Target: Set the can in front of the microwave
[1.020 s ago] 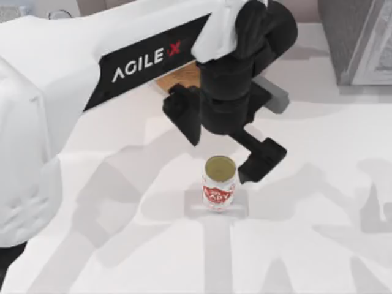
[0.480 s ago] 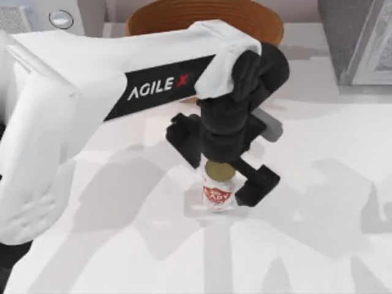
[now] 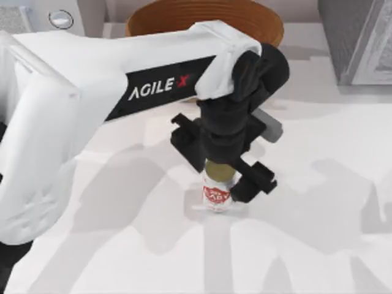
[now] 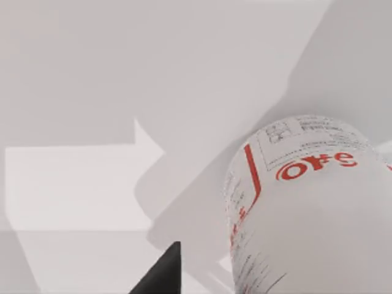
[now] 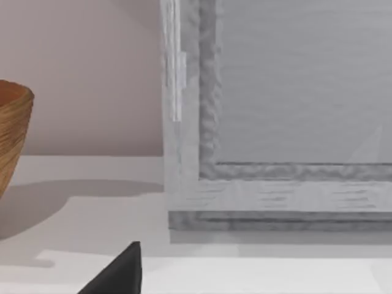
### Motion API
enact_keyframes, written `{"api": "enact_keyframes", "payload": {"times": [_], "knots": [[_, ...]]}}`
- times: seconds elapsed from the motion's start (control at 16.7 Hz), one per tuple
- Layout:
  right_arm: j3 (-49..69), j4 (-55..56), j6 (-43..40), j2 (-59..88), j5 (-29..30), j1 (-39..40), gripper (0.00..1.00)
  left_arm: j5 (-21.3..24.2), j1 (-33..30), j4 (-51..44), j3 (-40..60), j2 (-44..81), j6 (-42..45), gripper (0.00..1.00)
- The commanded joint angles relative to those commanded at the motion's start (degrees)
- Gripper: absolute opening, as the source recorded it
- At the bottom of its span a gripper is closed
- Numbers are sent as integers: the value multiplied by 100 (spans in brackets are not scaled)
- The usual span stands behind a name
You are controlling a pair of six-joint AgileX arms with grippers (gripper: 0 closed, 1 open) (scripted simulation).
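The can (image 3: 216,195), white with red lettering and a gold top, stands upright mid-table. My left gripper (image 3: 218,166) hangs right over it, open, one black finger on each side of the can. In the left wrist view the can (image 4: 306,214) looms close, and a fingertip (image 4: 164,274) stands a small gap away from its wall. The microwave (image 3: 43,17) sits at the far left corner, showing a silver dial and mostly hidden by my left arm. A black fingertip (image 5: 122,272) of my right gripper shows well off centre in the right wrist view, with nothing held.
A brown woven basket (image 3: 184,13) stands at the back, behind the left arm. A dark grey speckled box (image 3: 352,40) with a pale door fills the far right corner, and my right wrist camera faces that box (image 5: 288,122) and the basket (image 5: 12,135).
My left gripper moved forward and down from just behind the can until its fingers straddle it. The fingers have drawn slightly closer together. The can has not moved.
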Motion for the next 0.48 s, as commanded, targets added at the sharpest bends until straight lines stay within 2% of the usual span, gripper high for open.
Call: {"api": "enact_keyframes", "payload": {"times": [0.48], "knots": [[0,0,0,0,0,0,100,0,0,0,0,0,0,2]]}}
